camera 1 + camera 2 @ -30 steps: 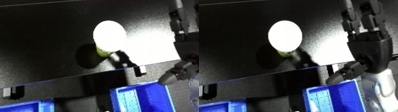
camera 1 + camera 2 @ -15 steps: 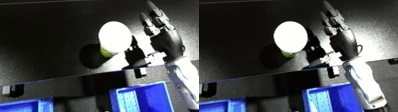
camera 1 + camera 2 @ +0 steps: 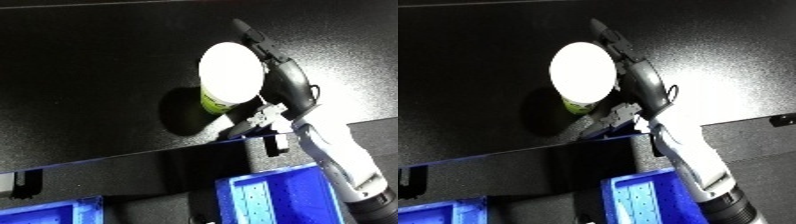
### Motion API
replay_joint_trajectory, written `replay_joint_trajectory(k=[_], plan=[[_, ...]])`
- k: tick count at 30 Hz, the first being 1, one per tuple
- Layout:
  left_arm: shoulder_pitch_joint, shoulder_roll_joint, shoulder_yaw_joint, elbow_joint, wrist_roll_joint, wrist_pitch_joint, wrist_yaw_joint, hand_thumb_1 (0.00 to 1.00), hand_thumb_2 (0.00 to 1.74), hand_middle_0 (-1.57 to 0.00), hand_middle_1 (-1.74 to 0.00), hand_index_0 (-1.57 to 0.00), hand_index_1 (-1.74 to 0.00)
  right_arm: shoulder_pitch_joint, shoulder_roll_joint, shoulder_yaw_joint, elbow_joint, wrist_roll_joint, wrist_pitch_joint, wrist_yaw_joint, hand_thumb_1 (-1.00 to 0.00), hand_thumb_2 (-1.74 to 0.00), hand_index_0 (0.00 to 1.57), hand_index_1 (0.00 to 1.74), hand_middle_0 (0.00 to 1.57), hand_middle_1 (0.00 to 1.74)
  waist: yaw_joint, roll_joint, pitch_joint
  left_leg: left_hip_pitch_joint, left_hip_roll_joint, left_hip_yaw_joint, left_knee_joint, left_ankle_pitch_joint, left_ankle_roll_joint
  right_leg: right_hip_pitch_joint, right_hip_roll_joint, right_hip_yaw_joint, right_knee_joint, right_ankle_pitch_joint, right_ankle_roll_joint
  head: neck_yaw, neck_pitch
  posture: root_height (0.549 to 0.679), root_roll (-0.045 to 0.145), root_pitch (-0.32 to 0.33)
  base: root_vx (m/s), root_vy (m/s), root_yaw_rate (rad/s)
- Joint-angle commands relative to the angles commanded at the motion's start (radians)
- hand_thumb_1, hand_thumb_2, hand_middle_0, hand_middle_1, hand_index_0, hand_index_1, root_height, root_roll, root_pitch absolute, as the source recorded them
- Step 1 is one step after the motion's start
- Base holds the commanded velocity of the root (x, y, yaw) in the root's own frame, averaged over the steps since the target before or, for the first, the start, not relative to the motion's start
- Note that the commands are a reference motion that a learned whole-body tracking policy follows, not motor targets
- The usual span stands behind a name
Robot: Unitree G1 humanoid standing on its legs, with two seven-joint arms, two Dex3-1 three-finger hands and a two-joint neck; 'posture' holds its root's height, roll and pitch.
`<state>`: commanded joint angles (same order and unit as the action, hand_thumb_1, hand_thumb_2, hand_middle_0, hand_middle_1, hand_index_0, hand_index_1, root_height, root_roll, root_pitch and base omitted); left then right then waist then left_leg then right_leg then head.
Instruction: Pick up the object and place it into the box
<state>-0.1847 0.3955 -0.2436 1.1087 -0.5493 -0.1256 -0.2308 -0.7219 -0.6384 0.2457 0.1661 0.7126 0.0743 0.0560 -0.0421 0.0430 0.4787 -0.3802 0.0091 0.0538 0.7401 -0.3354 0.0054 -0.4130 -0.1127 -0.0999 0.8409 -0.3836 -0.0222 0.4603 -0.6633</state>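
Observation:
A cup with a white lid (image 3: 231, 70) and a green label stands upright on the black table (image 3: 89, 60). My right hand (image 3: 289, 85) lies against the cup's right side, its black fingers (image 3: 611, 42) straight and stretched past the lid's far edge. The thumb side sits low by the cup's base, partly hidden in shadow. The white and silver forearm (image 3: 342, 160) runs down to the lower right. A blue bin (image 3: 284, 197) sits below the table's near edge, under the forearm. My left hand does not show.
A second blue bin (image 3: 44, 215) peeks in at the lower left corner. The table's near edge (image 3: 133, 160) runs across between the cup and the bins, with a black bracket (image 3: 275, 145) on it.
My right hand has come in from the right edge and moved left, from apart from the cup to flat against its right side. The cup stands where it was.

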Motion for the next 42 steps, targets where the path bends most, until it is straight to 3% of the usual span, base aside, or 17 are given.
replay_joint_trajectory(k=[12,21,27,30,36,38,42], plan=[[0.002,-0.009,-0.002,-0.006,0.013,0.009,0.004,0.00,0.00,0.00,0.00,0.00,0.00,0.002,0.027,0.017,-0.030,-0.003,0.024,-0.006,-0.85,-1.48,1.33,1.48,1.33,1.48,0.002,-0.001,-0.002,0.003,0.001,0.002,-0.002,-0.001,0.0005,-0.005,-0.0016,0.004,0.005,-0.002,0.0009,0.020,0.015,0.629,0.068,-0.031,0.016,0.003,0.020],[0.006,-0.009,-0.001,-0.003,0.020,0.006,0.008,0.00,0.00,0.00,0.00,0.00,0.00,0.022,0.003,-0.002,-0.057,-0.006,0.002,-0.017,-0.85,-1.48,1.33,1.48,1.33,1.48,-0.009,-0.006,-0.002,0.000,0.005,0.006,0.002,-0.006,0.0013,-0.011,0.0044,0.008,0.007,-0.001,0.0023,0.064,0.042,0.629,0.065,-0.026,0.004,-0.002,-0.030],[0.027,-0.010,0.021,0.006,0.014,-0.005,0.009,0.00,0.00,0.00,0.00,0.00,0.00,0.086,-0.031,-0.074,-0.138,-0.018,-0.060,-0.038,-0.85,-1.48,1.33,1.48,1.33,1.48,-0.036,-0.008,-0.002,0.000,0.013,0.018,0.003,-0.013,0.0006,-0.021,0.0135,0.020,0.007,0.000,0.0062,0.097,0.056,0.628,0.065,-0.019,0.001,0.035,-0.116],[0.040,-0.014,0.039,0.009,0.008,-0.013,0.010,0.00,0.00,0.00,0.00,0.00,0.00,0.147,-0.045,-0.136,-0.195,-0.043,-0.108,-0.076,-0.85,-1.48,1.33,1.48,1.33,1.48,-0.058,-0.010,0.000,0.002,0.017,0.029,0.002,-0.018,0.0001,-0.026,0.0219,0.029,0.004,0.002,0.0100,0.147,0.064,0.629,0.064,-0.014,-0.001,0.051,-0.144],[0.069,-0.028,0.083,0.022,-0.031,-0.040,-0.001,0.00,0.00,0.00,0.00,0.00,0.00,0.302,-0.050,-0.285,-0.275,-0.089,-0.228,-0.215,-0.85,-1.48,1.33,1.48,1.33,1.48,-0.116,-0.016,0.011,0.016,0.031,0.066,0.002,-0.036,0.0025,-0.029,0.0453,0.050,-0.010,0.008,0.0152,0.239,0.097,0.630,0.065,-0.006,-0.012,0.061,-0.174],[0.073,-0.031,0.090,0.025,-0.040,-0.044,-0.004,0.00,0.00,0.00,0.00,0.00,0.00,0.328,-0.047,-0.310,-0.282,-0.094,-0.247,-0.228,-0.85,-1.48,1.33,1.48,1.33,1.48,-0.126,-0.016,0.014,0.019,0.033,0.072,0.003,-0.040,0.0035,-0.030,0.0490,0.054,-0.010,0.007,0.0152,0.248,0.102,0.630,0.065,-0.006,-0.011,0.070,-0.181],[0.093,-0.048,0.119,0.032,-0.072,-0.059,-0.017,0.00,0.00,0.00,0.00,0.00,0.00,0.474,-0.040,-0.433,-0.300,-0.098,-0.328,-0.247,-0.85,-1.48,1.33,1.48,1.33,1.48,-0.177,-0.014,0.023,0.039,0.034,0.103,0.005,-0.061,0.0104,-0.029,0.0680,0.077,-0.013,0.005,0.0148,0.297,0.135,0.631,0.068,-0.004,-0.001,0.089,-0.207]])
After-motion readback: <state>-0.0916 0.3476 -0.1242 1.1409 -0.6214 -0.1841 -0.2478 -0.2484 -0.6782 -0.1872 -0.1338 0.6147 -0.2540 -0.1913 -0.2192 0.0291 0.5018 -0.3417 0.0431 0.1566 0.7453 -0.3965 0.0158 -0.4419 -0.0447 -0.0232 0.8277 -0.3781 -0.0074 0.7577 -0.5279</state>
